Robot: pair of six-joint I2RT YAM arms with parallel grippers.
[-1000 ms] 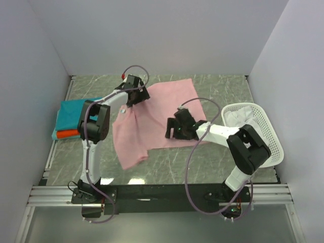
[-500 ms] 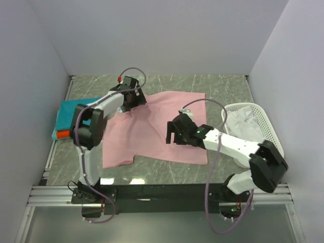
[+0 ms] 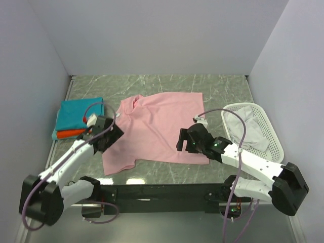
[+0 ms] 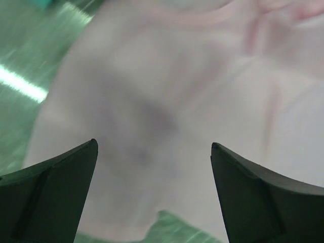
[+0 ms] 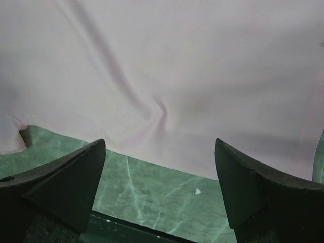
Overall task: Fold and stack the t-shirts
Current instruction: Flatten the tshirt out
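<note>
A light pink t-shirt (image 3: 157, 124) lies spread out on the table's middle, collar at the far left. It fills the left wrist view (image 4: 167, 91) and the right wrist view (image 5: 167, 66). My left gripper (image 3: 112, 136) is open and empty over the shirt's left sleeve. My right gripper (image 3: 184, 139) is open and empty over the shirt's near right hem. A folded teal shirt (image 3: 76, 112) lies on an orange-red one (image 3: 68, 133) at the left. White cloth (image 3: 248, 124) lies in the basket.
A white perforated plastic basket (image 3: 271, 147) stands at the right, close to my right arm. Grey walls enclose the table on three sides. A black rail runs along the near edge.
Both arms have pulled back toward the near edge and let the pink shirt go. The shirt now lies flatter, with its collar and sleeve spread at the left.
</note>
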